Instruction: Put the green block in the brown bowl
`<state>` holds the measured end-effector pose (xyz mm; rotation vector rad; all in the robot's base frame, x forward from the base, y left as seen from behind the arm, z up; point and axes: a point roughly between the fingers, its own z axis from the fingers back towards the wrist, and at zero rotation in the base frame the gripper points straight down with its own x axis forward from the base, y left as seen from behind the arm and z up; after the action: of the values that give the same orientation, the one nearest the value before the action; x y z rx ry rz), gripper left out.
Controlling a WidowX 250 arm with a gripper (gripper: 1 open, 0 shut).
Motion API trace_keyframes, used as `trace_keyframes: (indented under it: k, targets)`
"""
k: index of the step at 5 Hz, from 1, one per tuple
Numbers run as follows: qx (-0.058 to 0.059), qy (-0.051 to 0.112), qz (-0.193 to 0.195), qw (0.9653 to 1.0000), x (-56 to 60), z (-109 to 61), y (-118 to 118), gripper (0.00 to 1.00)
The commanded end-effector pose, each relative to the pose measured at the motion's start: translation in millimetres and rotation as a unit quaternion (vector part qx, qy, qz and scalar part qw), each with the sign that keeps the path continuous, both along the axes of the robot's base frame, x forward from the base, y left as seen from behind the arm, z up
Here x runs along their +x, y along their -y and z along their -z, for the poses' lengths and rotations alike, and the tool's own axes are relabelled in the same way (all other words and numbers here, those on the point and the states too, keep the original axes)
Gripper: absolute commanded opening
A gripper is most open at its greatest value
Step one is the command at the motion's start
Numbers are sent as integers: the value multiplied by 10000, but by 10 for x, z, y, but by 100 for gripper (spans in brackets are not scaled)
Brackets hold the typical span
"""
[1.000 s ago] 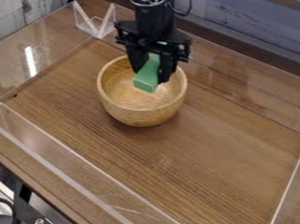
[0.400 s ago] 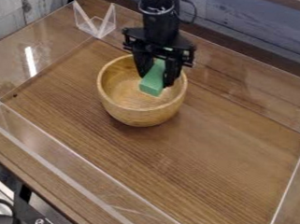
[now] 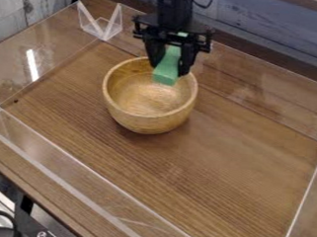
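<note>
a wood-grain table (image 3: 211, 182) ringed by clear plastic walls (image 3: 46, 41), grey planks (image 3: 277, 22) behind.

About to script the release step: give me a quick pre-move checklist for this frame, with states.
1. Grip: the black gripper is shut on the small bright green rectangular block: ok.
2. Block clear of the wood: it hangs above the round light-brown wooden bowl, not resting in it: ok.
3. Block over the opening: it sits at the bowl's far rim, not the centre; whether it would drop inside: cannot tell.
4. Bowl upright on the wooden table: ok.
5. Bowl interior free of other objects: ok.
6. Fingers clear of the bowl's far rim: cannot tell from this single view.
</note>
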<state>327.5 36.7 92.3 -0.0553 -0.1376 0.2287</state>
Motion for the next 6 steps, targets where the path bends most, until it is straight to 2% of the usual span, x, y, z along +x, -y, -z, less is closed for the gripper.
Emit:
trace_keyframes:
  k: [1, 2, 3, 4, 6]
  targets:
    - [58, 234, 272, 9993, 61, -14, 1, 0]
    - [58, 171, 511, 9985, 19, 140, -6, 0]
    - [8, 138, 117, 9998, -5, 148, -5, 100]
    - [-52, 148, -275, 9995, -14, 102, 15, 100]
    - [-167, 285, -773, 9965, 61, -151, -85, 100]
